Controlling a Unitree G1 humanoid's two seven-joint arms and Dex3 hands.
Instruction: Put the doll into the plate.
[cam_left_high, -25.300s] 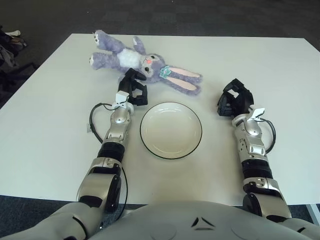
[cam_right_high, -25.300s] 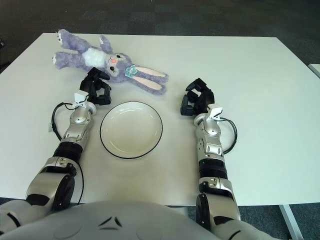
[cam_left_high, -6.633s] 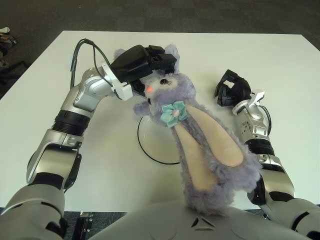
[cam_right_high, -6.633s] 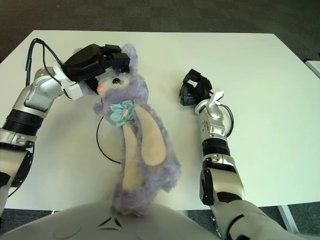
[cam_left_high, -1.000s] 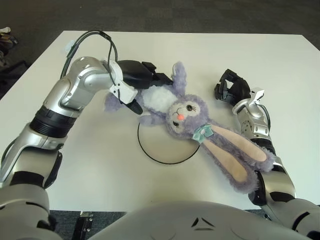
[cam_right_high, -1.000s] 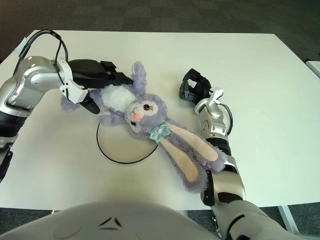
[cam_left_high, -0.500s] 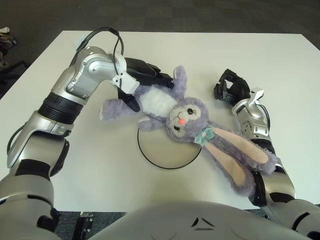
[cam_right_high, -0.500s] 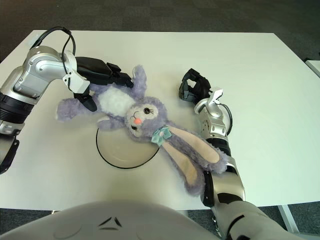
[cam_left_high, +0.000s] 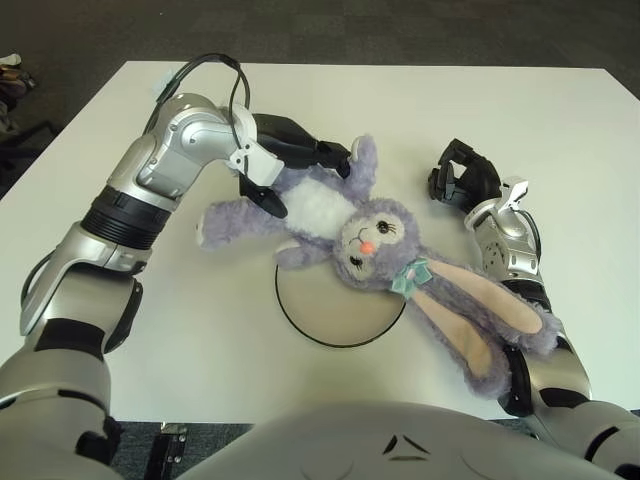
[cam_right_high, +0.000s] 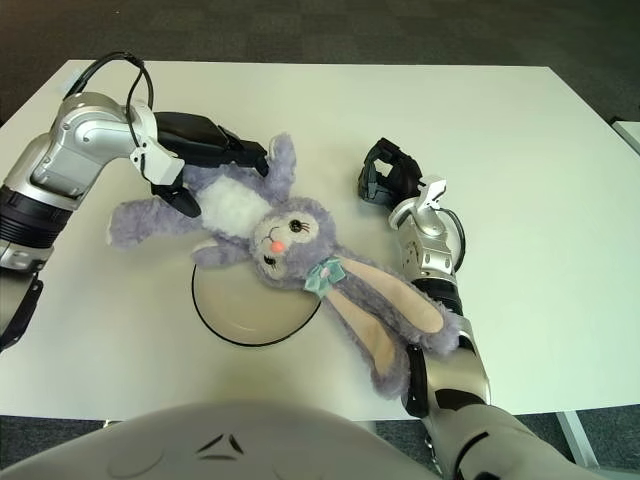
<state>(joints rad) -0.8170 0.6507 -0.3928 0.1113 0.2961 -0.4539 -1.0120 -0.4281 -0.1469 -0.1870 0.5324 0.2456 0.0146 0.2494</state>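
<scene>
Left eye view shows our large white rectangular worktop (cam_left_high: 90, 300) filling most of the scene, and on it the purple plush rabbit doll (cam_left_high: 350, 235) sprawled diagonally, feet toward ten o'clock and long pink-lined ears trailing toward four o'clock.

Compared with half a second ago, the doll has hardly moved: its body lies on the worktop at about eleven o'clock of the round white plate with a thin black rim (cam_left_high: 300, 325), its head covers the plate's upper edge at twelve to one o'clock, and its ears drape over our right forearm. A second ago it was plainly hanging from our grip.

Our left hand (cam_left_high: 300, 160) is at the doll's upper body, at about eleven o'clock of the plate, with the fingers (cam_left_high: 335, 158) stretched along the plush; the thumb reaches over the doll's hip to the edge of its white belly. We judge the grasp has loosened into a release, though we cannot tell whether some light contact remains.

Our right hand (cam_left_high: 462, 180) shows at about two o'clock of the plate, fingers curled and holding nothing.

We judge the placement only partly made: just the head overlaps the plate, so the doll likely needs shifting toward five o'clock.
</scene>
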